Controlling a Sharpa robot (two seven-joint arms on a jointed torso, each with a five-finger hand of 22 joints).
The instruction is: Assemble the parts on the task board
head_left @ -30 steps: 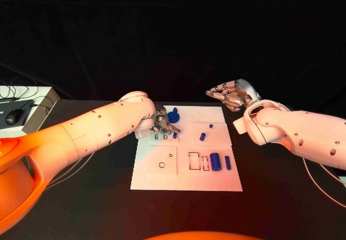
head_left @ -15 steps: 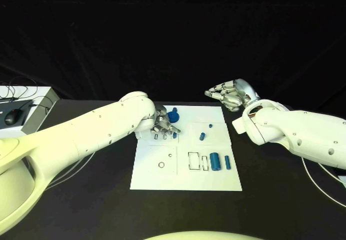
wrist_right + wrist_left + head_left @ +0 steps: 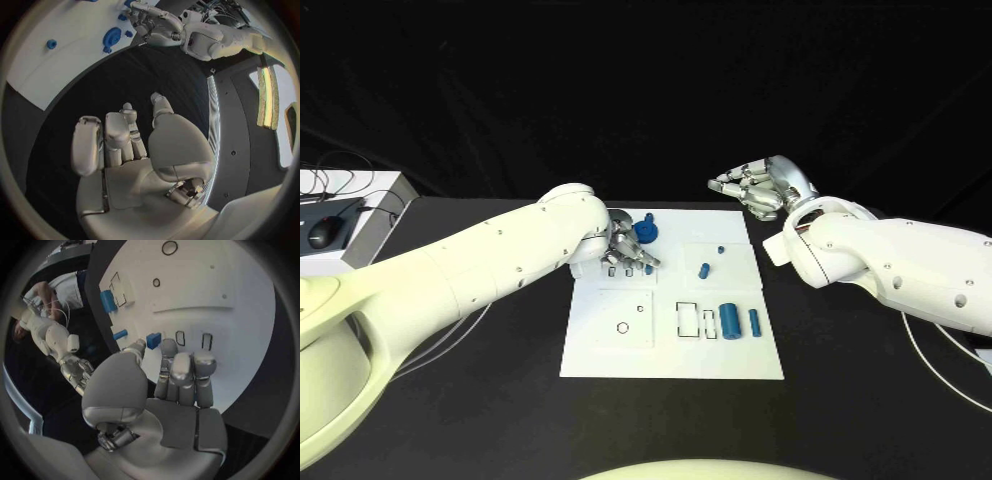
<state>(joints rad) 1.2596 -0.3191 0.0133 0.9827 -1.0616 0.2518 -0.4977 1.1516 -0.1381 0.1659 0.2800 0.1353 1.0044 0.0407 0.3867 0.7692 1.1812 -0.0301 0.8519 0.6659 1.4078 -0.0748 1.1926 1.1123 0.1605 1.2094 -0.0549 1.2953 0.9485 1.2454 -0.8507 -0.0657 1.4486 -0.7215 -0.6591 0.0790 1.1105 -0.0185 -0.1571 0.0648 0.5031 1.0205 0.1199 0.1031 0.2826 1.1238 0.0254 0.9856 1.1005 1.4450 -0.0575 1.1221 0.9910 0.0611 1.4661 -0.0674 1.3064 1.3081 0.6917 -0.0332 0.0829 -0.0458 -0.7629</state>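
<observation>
White rectangular task board [image 3: 678, 360] lies flat mid-table, mostly unassembled as far as I can judge. Small blue block part [image 3: 153, 338] sits on the board right at the left hand's fingertips [image 3: 169, 347], beside two empty slot outlines; contact looks likely, a real pinch I cannot tell. Left hand [image 3: 626, 250] is low over the board's far-left area, fingers pressed together and curled down, thumb alongside. Blue round gear-like part [image 3: 648, 231] stands just beyond that hand at the board's far edge. Short blue peg part [image 3: 705, 270] lies loose a bit to the hand's right, and a tiny blue part [image 3: 721, 249] sits just past it. Thick blue cylinder part [image 3: 730, 325] and thin blue bar part [image 3: 754, 322] lie side by side nearer the robot, next to empty rectangular outlines. Round holes on the near-left panel look unfilled.

Right hand [image 3: 759, 190] hangs off the board past its far-right corner, over the black table [image 3: 473, 400], angled downward, fingers curled together, holding nothing.

Judgement: early stage, current block still to seat, most parts left
</observation>
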